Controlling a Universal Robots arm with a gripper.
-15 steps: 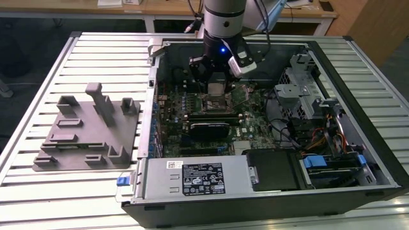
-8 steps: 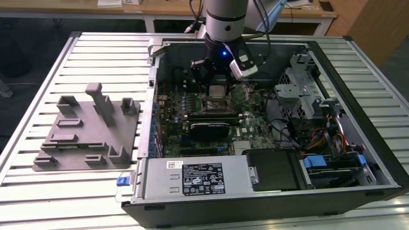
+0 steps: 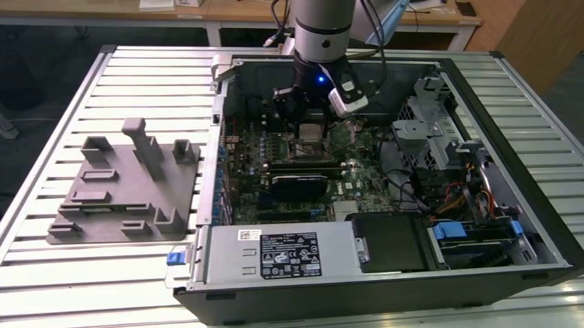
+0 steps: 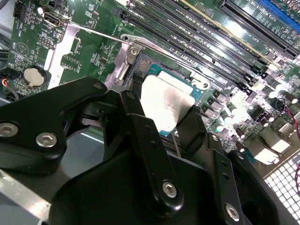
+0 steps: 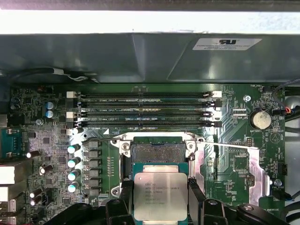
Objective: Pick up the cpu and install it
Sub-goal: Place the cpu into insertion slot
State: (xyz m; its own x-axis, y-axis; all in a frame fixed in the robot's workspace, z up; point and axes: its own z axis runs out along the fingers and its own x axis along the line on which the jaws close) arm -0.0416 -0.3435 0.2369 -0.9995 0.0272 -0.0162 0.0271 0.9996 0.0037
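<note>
Black matte fingers [image 4: 140, 126], jointed and studded with bright screw heads, stand foremost in the second wrist view. The tool [image 5: 160, 190] is clenched on the cpu [image 5: 160, 199], one finger against each of two opposite edges. The cpu is a flat square with a brushed silvery top, a thin green rim and fine dark print. It is held low over the green motherboard [image 5: 234, 159], at the edge of the open socket [image 5: 159, 152], a dark recess framed in bright metal. Long black memory slots [image 5: 145, 110] lie beyond. A white printed label [image 5: 226, 43] sits on the grey case wall. The case [image 3: 511, 205] rests on a ribbed metal worktop [image 3: 146, 75].
</note>
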